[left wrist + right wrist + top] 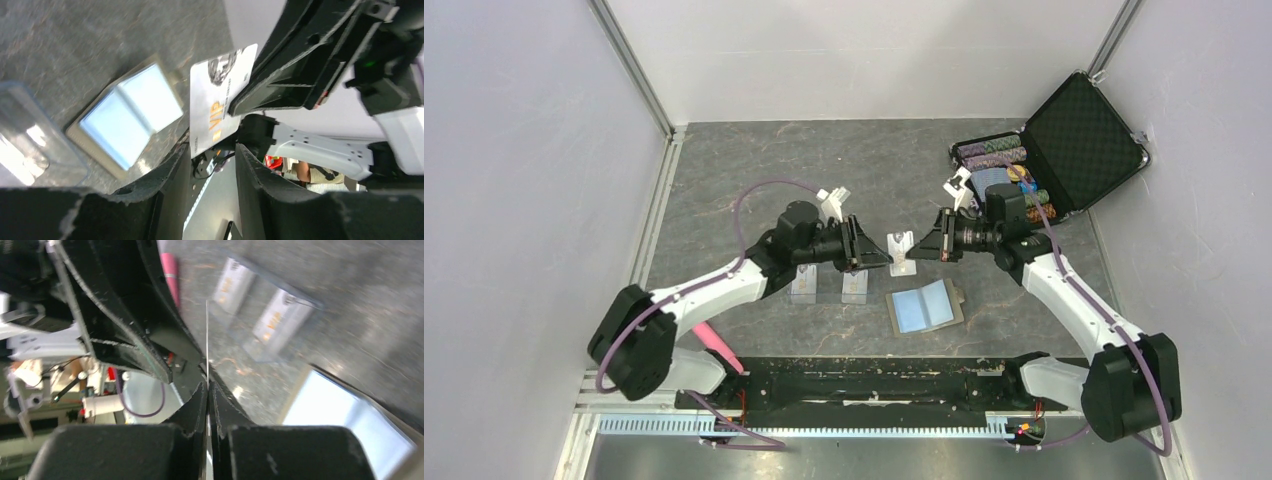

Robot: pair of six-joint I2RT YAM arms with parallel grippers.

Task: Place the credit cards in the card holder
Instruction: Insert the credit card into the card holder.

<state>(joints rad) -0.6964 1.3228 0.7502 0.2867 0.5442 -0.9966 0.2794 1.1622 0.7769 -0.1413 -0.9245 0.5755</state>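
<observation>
The step in hand looks like a mid-air handover of 1 credit card [902, 250]. The right gripper [207, 385] is clenching the card, which is showing edge-on between its closed fingers. The left gripper [210, 162] is standing released, jaws parted, with the card's lower end just beyond the gap.

In the top view the card is hanging above the table [754, 160], with the left gripper at its 9 o'clock and the right at its 3 o'clock. The card holder [927, 307] is lying spread open, blue pockets up, at the card's 5 o'clock.

The next move, I judge, is calling for the right arm to carry the card down toward 5 o'clock and line its edge up with a pocket mouth.

The pocket openings are hard to make out. 1 clear case is sitting at 8 o'clock. The blurred right wrist view is showing pale, orange-marked shapes in it, but I cannot tell whether the other card is there.
</observation>
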